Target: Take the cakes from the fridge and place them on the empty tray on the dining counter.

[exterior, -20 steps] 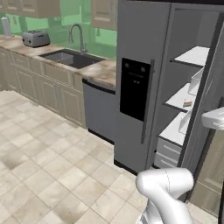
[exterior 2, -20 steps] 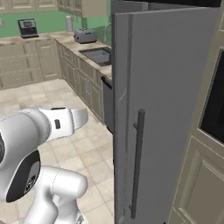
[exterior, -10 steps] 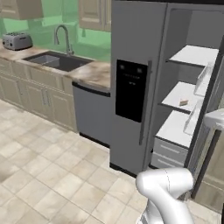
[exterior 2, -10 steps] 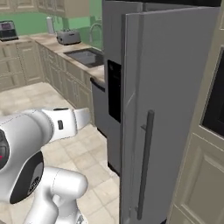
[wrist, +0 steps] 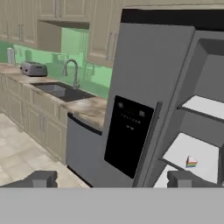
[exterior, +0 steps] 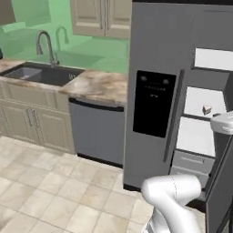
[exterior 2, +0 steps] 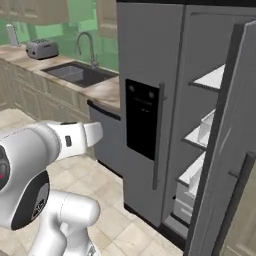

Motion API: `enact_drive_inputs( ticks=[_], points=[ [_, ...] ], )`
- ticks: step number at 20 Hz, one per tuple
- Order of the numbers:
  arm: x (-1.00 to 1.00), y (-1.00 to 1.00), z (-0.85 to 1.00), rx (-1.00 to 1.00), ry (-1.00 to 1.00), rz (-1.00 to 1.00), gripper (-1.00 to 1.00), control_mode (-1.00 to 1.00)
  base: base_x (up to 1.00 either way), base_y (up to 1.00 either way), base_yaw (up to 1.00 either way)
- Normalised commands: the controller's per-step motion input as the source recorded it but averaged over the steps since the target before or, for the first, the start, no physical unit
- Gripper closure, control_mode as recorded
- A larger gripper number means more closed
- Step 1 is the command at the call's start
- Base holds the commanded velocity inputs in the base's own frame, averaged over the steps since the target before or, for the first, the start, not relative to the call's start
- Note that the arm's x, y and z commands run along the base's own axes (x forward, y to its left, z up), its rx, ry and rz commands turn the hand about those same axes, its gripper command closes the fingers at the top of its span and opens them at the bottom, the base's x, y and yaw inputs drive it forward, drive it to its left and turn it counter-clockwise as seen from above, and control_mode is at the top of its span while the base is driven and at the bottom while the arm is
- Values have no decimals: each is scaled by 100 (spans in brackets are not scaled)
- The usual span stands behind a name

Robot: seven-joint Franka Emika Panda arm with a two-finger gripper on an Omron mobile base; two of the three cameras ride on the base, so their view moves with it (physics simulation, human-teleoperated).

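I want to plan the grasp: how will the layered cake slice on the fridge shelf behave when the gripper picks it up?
The cake slice is a small layered wedge, so probably light and soft; a firm squeeze may crush it. It stands on a smooth white shelf, so a nudge would likely slide or tip it.

Tool [wrist: 111, 179] tips spread wide, apparently holding nothing.

One fridge [wrist: 144, 87] with one black dispenser panel [wrist: 128, 135]; one layered cake slice [wrist: 191, 162] on its shelves; one sink [exterior 2: 80, 73] with one faucet [exterior 2: 86, 44]; one toaster [exterior 2: 42, 49]; one dishwasher [exterior: 97, 133].
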Motion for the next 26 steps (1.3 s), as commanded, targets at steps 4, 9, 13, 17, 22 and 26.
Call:
enact_drive_inputs(
  ticks=[4, 9, 13, 17, 22, 26],
  points=[
    [0, 0, 0, 0, 0, 0, -100, 100, 43, 45, -45],
    [0, 0, 0, 0, 0, 0, -100, 100, 42, 7, -45],
    [0, 0, 0, 0, 0, 0, -100, 100, 40, 5, -45],
    [0, 0, 0, 0, 0, 0, -100, 100, 43, 0, -43],
    [0, 0, 0, 0, 0, 0, -100, 100, 57, 17, -28],
    [0, 0, 0, 0, 0, 0, -100, 100, 22, 4, -6]
  ],
)
